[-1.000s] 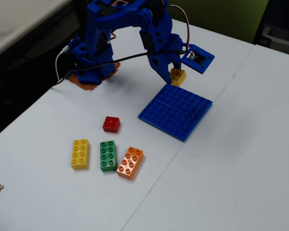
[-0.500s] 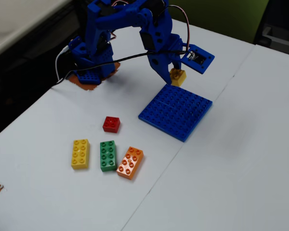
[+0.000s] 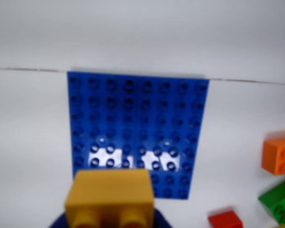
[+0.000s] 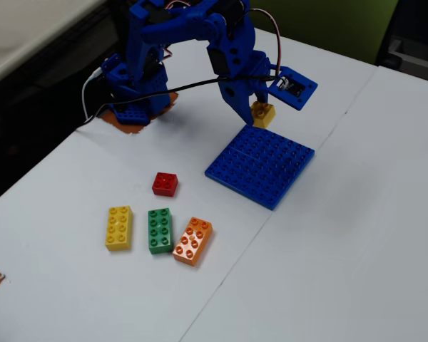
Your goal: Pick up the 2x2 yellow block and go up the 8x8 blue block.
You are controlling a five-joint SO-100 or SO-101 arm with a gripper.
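The 2x2 yellow block hangs in the air, and my gripper is shut on it. It sits just above the far edge of the 8x8 blue block, clear of the studs. In the wrist view the 2x2 yellow block fills the bottom middle, with dark blue gripper parts showing either side below it. Beyond it lies the 8x8 blue block, flat on the white table. My fingertips are hidden behind the block in that view.
A small red brick lies left of the baseplate. In front of it sit a long yellow brick, a green brick and an orange brick. The arm's base stands at the table's far left edge.
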